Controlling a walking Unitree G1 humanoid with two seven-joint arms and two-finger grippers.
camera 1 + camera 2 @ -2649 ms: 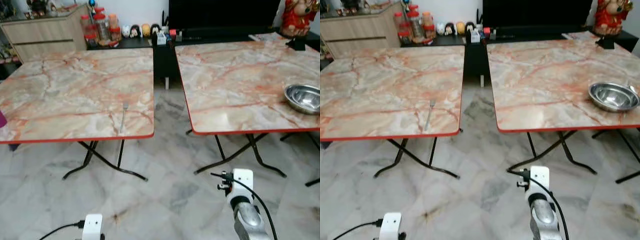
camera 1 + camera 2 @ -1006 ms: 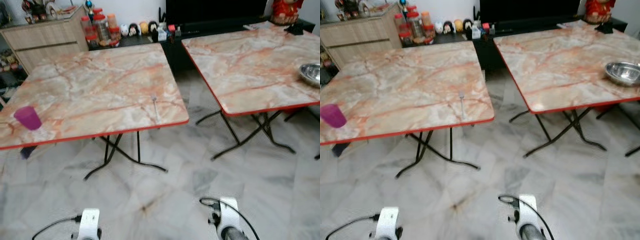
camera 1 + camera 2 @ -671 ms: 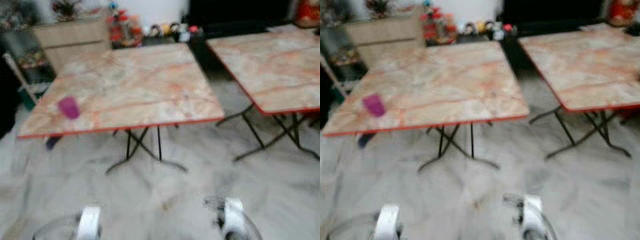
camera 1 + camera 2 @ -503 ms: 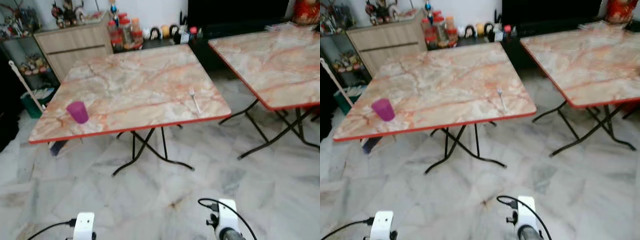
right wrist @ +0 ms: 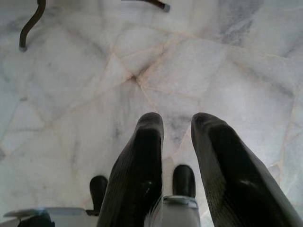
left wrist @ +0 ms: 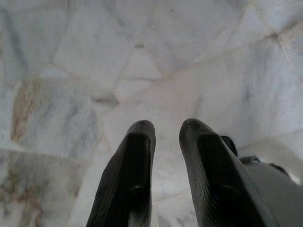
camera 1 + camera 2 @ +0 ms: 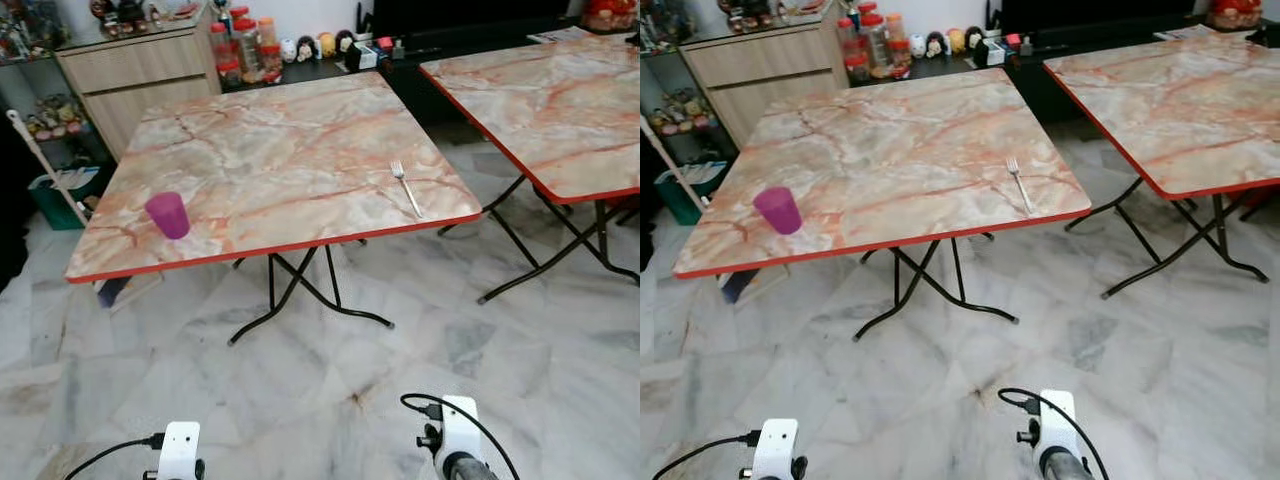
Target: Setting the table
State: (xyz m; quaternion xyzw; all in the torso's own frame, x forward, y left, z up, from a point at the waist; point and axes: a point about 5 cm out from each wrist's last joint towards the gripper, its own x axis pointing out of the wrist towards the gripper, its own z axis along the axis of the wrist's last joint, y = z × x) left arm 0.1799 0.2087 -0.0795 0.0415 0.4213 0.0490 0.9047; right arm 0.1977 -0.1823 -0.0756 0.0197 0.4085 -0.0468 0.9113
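Observation:
A purple cup (image 7: 167,214) stands near the front left corner of the marble-patterned folding table (image 7: 270,150). A silver fork (image 7: 406,188) lies near the same table's front right edge. Both arms hang low in front of the table, with the left wrist (image 7: 178,450) and the right wrist (image 7: 455,460) at the bottom of the eye views. In the wrist views the left gripper (image 6: 165,127) and the right gripper (image 5: 176,124) point down at the marble floor, fingers slightly apart with nothing between them.
A second marble table (image 7: 560,100) stands to the right across a floor gap. Black crossed legs (image 7: 300,290) spread under the near table. Behind are a wooden cabinet (image 7: 130,70), jars (image 7: 245,50) and a dark TV stand (image 7: 440,45). A stick (image 7: 40,160) leans at the left.
The whole view has swung left and cleared from blur. The purple cup has come into sight and the steel bowl on the right table has left it. The arms still hang low.

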